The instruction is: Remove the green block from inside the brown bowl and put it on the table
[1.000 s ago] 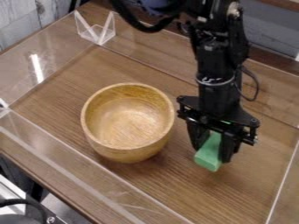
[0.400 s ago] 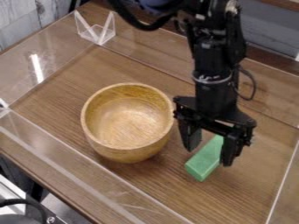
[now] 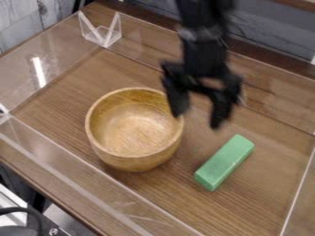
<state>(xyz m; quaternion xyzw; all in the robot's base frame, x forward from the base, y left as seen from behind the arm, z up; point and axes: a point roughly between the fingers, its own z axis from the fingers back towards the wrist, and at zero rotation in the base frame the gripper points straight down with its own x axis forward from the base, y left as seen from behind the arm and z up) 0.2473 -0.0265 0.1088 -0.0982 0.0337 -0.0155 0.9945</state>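
The green block lies flat on the table, to the right of the brown bowl and apart from it. The wooden bowl holds nothing. My gripper hangs above the table just past the bowl's right rim, up and to the left of the block. Its black fingers are spread wide and blurred by motion, with nothing between them.
Clear acrylic walls run along the table's edges, with a folded clear piece at the back left corner. The arm's black body reaches in from the top of the view.
The gripper let go of the green block, which now lies flat on the table. It then rose and swung left toward the bowl's rim.
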